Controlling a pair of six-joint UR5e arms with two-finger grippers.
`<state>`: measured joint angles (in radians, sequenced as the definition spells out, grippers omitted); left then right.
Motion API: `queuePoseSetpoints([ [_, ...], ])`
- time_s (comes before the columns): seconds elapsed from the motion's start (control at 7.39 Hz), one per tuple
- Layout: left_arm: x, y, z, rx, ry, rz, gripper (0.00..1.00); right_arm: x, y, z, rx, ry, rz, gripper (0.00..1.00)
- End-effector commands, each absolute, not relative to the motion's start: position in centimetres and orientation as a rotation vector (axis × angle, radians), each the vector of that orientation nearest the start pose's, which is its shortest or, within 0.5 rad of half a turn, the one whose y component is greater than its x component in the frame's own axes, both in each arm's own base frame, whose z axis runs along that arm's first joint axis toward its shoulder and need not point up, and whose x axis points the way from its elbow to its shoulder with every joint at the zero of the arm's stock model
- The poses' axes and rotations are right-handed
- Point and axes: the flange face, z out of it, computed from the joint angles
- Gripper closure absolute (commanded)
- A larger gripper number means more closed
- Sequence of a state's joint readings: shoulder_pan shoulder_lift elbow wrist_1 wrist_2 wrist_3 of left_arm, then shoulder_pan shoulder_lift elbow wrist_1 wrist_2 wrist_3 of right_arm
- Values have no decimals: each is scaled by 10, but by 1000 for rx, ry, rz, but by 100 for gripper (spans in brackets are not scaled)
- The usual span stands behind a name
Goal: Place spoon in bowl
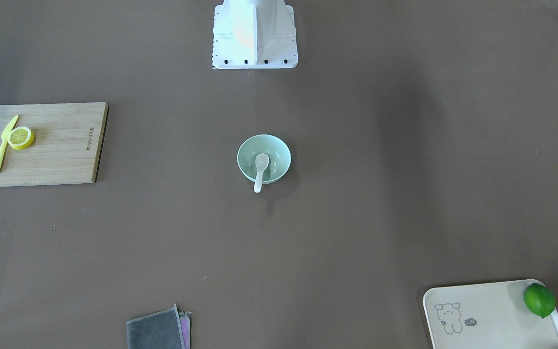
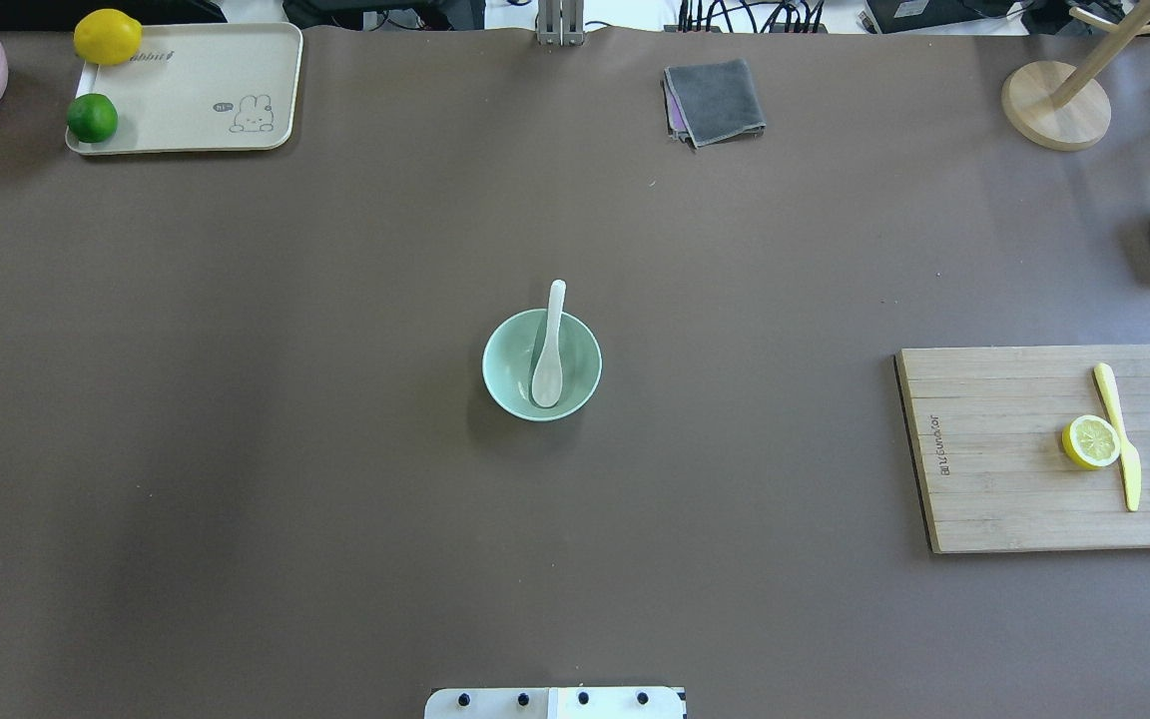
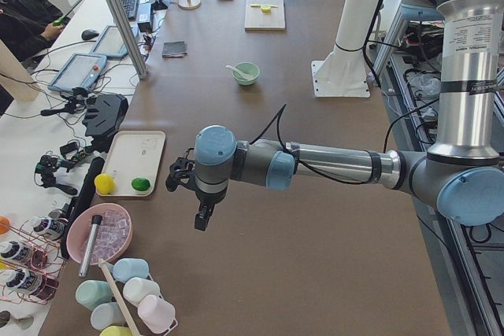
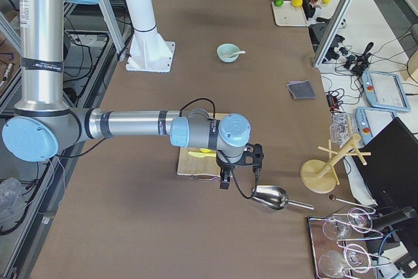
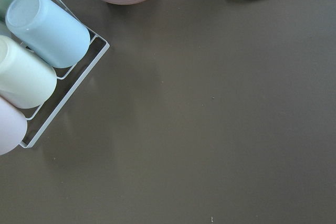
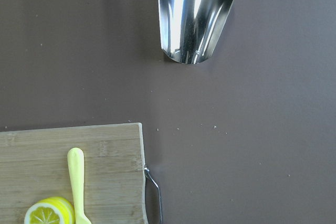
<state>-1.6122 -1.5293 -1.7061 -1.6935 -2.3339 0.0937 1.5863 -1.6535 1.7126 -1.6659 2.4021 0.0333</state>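
The pale mint-green bowl (image 2: 507, 387) stands at the middle of the table. The white spoon (image 2: 547, 371) lies in it, scoop down inside and handle resting over the far rim. Both also show in the front view, bowl (image 1: 280, 148) and spoon (image 1: 261, 165). My left gripper (image 3: 202, 223) hangs over the table's left end, far from the bowl (image 3: 249, 76). My right gripper (image 4: 224, 183) hangs over the right end by the cutting board, far from the bowl (image 4: 227, 53). Neither gripper shows in the overhead or front view, so I cannot tell whether they are open or shut.
A wooden cutting board (image 2: 1014, 469) with a lemon half (image 2: 1091, 441) and yellow knife (image 2: 1120, 439) lies right. A cream tray (image 2: 206, 80) holds a lime (image 2: 93, 118) and lemon (image 2: 108, 36). Also a grey cloth (image 2: 715, 100), a metal scoop (image 6: 197, 11) and a cup rack (image 5: 37, 61).
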Motion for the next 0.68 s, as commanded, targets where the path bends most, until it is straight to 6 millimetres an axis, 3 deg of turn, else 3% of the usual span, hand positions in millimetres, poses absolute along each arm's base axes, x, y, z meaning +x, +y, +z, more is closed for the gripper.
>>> queuePoseSetpoints([
  [0.0, -84, -482, 599, 257, 746, 132, 2, 70, -450, 633, -40, -836, 73, 0],
  [0.54, -85, -485, 598, 258, 742, 132, 2, 70, -451, 630, -35, -839, 72, 0],
])
